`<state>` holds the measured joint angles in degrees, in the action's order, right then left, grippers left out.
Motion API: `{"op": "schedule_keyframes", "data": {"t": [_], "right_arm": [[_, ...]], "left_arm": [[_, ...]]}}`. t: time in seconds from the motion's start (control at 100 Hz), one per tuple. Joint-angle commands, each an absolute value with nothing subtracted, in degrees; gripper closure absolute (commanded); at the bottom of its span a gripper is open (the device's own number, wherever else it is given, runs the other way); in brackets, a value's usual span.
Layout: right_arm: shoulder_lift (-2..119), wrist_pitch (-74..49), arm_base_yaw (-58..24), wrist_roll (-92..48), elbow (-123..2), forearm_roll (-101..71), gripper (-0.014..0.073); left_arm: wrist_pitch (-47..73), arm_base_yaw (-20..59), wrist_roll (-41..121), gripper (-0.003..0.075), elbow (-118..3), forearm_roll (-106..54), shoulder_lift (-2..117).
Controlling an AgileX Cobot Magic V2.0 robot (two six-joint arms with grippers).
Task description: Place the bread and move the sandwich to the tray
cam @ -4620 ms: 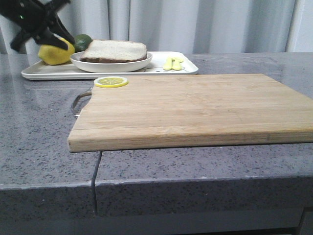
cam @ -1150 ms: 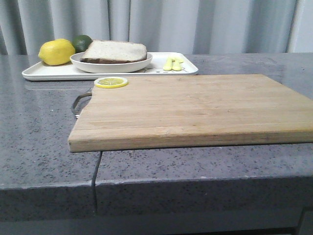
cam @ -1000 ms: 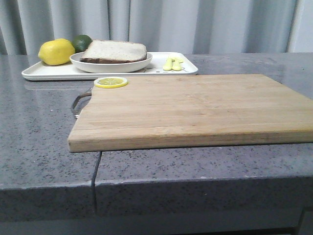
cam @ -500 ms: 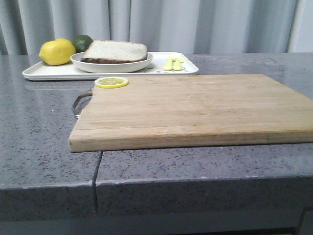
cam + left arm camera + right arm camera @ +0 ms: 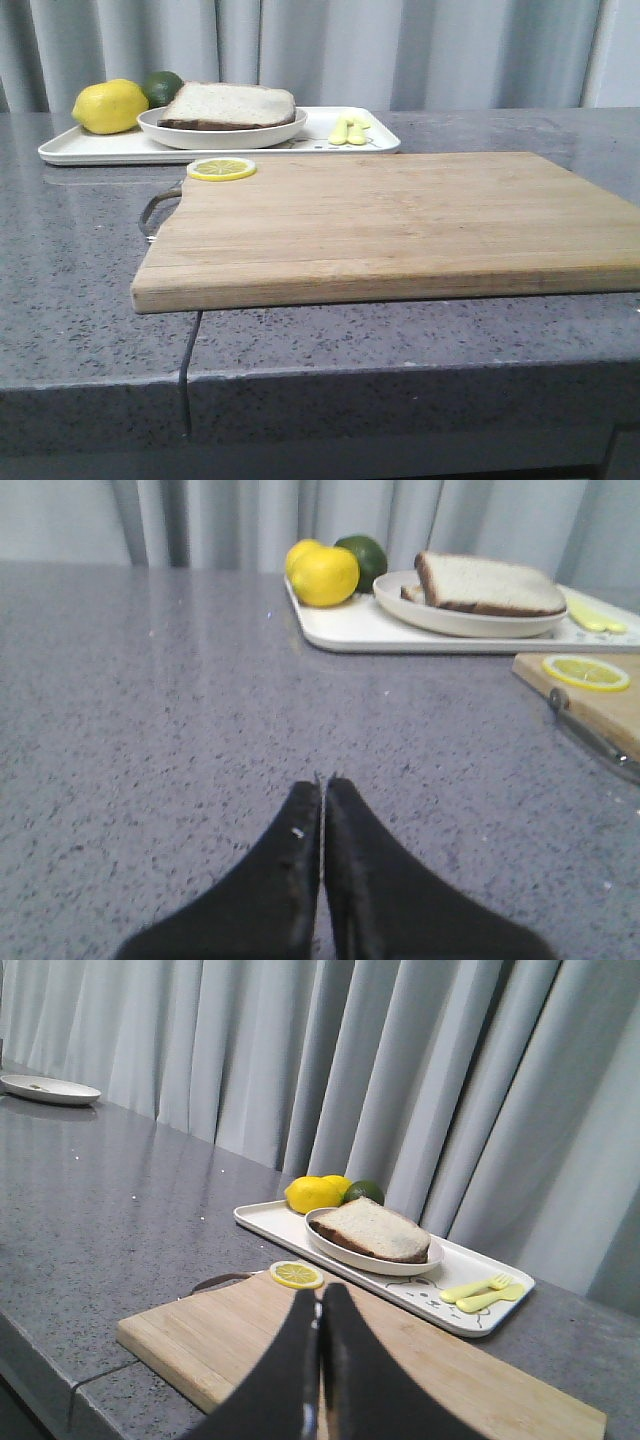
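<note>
Nearest in the front view: the grey stone counter point(image 5: 90, 300), then the cutting board point(image 5: 400, 220) lying flat, bare but for a lemon slice point(image 5: 221, 169) on its far-left corner, above the metal handle point(image 5: 158, 208).

Beyond the board, the tray point(image 5: 90, 150) sits along the far edge of the counter. On it, the plate point(image 5: 222, 128) carries the sandwich point(image 5: 229, 104); top slice of bread point(image 5: 487, 582) is pale with a dark crust, and a lower slice shows just beneath in the left wrist view. No egg is visible from any angle. Two lemons point(image 5: 110, 106) and a lime point(image 5: 163, 86) stand at the tray's left end, yellow cutlery point(image 5: 348, 129) at its right. Curtain point(image 5: 400, 50) behind.

Handling, as judged: bread is light, soft and easily crushed; the stack could slide apart if pinched from the side. The plate is stiff, smooth, probably slippery; its rim looks the safest hold.

Left gripper point(image 5: 322, 780): fingers pressed together, nothing between them, low over bare counter, well short of the tray. Right gripper point(image 5: 320, 1290): fingers likewise closed and empty, held above the board, apart from it. Neither shows in the front view.

A second plate point(image 5: 50, 1088) lies far off in the right wrist view.
</note>
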<state>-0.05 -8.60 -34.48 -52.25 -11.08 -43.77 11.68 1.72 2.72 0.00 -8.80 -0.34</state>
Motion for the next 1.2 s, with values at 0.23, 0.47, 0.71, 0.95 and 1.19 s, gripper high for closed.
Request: {"op": "schedule_keyframes", "data": {"t": [0.23,0.47,0.71,0.95,1.19], "right_arm": [[0.6,-5.4,-34.3,-52.8,-12.7,-44.4,0.0655],[0.6,-5.4,-34.3,-52.8,-12.7,-44.4,0.0655],[0.6,-5.4,-34.3,-52.8,-12.7,-44.4,0.0655],[0.6,-5.4,-34.3,-52.8,-12.7,-44.4,0.0655],[0.6,-5.4,-34.3,-52.8,-12.7,-44.4,0.0655]], "left_arm": [[15.1,-0.9,2.1,0.074,1.0,-8.1,-2.1],[16.0,-0.9,2.3,0.074,0.9,-8.7,-2.1],[16.0,-0.9,2.3,0.074,0.9,-8.7,-2.1],[16.0,-0.9,2.3,0.074,0.9,-8.7,-2.1],[16.0,-0.9,2.3,0.074,0.9,-8.7,-2.1]]}}
